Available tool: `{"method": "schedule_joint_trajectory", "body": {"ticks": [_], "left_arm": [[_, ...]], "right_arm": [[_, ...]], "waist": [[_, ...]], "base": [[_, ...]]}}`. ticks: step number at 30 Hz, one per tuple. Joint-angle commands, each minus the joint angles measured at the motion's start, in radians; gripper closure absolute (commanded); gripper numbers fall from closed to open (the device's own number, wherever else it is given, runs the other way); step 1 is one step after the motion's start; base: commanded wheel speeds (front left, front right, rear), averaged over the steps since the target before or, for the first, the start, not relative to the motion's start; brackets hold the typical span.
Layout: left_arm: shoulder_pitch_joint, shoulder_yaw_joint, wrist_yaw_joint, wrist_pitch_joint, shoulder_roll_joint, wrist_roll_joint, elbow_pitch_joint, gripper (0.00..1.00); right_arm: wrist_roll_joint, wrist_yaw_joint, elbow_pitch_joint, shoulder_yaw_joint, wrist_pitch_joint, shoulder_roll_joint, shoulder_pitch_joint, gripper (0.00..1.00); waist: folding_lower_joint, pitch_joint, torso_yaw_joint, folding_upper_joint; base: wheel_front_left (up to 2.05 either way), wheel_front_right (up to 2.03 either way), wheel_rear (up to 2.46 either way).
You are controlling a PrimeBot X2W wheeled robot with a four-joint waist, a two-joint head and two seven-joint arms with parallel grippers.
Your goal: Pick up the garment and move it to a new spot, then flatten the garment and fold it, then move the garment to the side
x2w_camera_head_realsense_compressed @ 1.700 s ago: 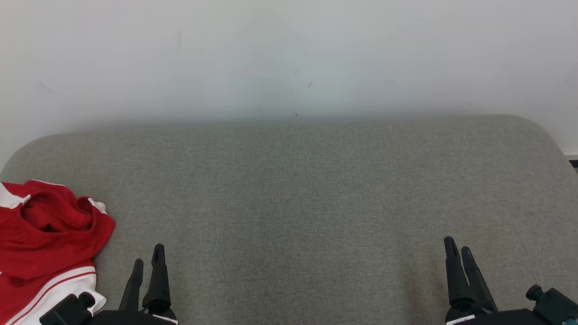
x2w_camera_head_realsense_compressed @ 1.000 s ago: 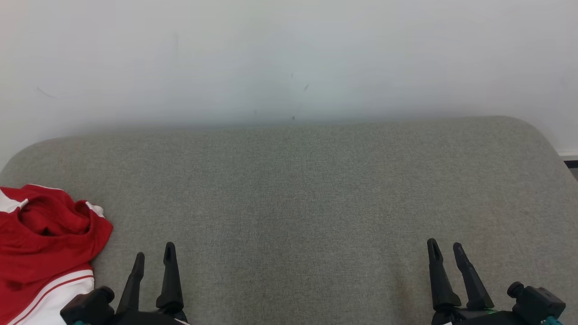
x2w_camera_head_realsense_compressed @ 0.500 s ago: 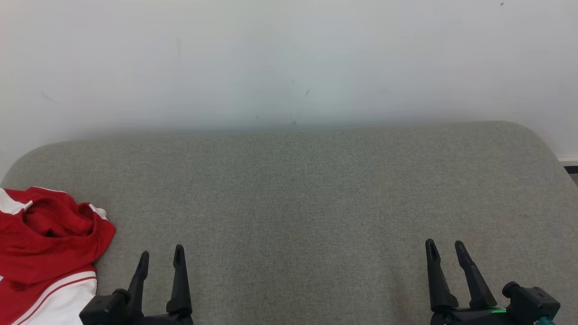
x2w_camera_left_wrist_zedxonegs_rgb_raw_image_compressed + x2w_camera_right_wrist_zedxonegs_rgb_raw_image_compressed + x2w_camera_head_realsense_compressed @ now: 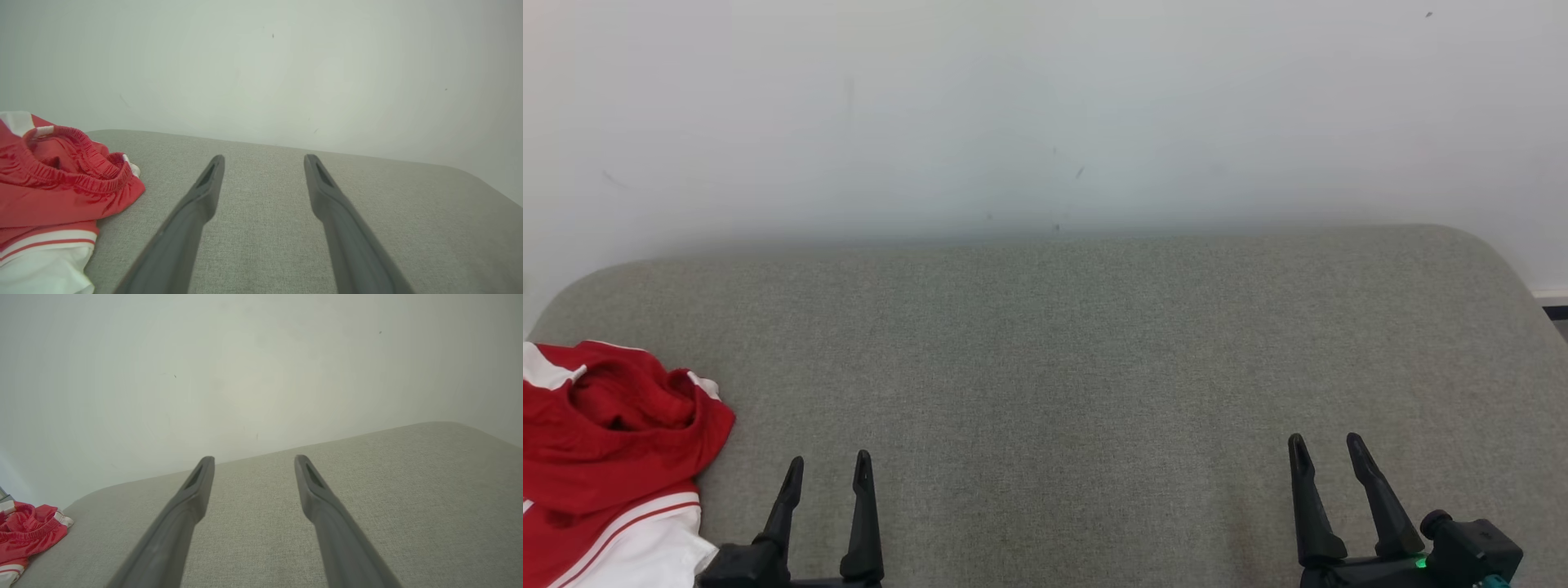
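The garment [image 4: 605,441], red with white trim and an elastic waistband, probably shorts, is lying crumpled in a heap just to the left of the left end effector [image 4: 829,459], near it but not touching it. The left end effector is standing wide open and holding nothing, and its two fingers are pointing across bare fabric toward the wall. Well off to its right, the right end effector [image 4: 1325,439] is likewise gaping fully and carrying nothing, with the garment lying far to its left.

Judging from this, the task is sitting at its very start. The garment is not yet being picked up, so the move to a new spot, the flattening, the folding and the final shift to the side are all waiting to be done. The left end effector looks the better placed for the first grasp.

Both end effectors are sitting low over a grey cushion [image 4: 1078,351] with a woven cover and rounded far corners. It is offering plenty of open room ahead of and between them for spreading the garment. Beyond the fingertips a plain pale wall [image 4: 1045,106] is rising, carrying a few faint scuffs.
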Motion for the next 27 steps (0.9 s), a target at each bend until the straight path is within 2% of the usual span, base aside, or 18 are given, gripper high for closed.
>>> {"method": "schedule_joint_trajectory", "body": {"ticks": [1, 27], "left_arm": [[0.005, -0.005, 0.002, -0.012, 0.001, 0.032, -0.004, 0.0], [0.018, -0.029, -0.011, -0.066, -0.011, 0.231, 0.035, 0.0]], "right_arm": [[-0.034, -0.002, 0.0, -0.006, -0.006, 0.005, -0.004, 0.0], [-0.267, -0.002, 0.028, -0.015, -0.019, 0.031, 0.005, 0.0]], "waist": [[0.0, -0.002, 0.0, 0.0], [0.0, -0.014, -0.008, 0.0]], "base": [[0.0, 0.0, 0.0], [0.0, 0.0, 0.0]]}}
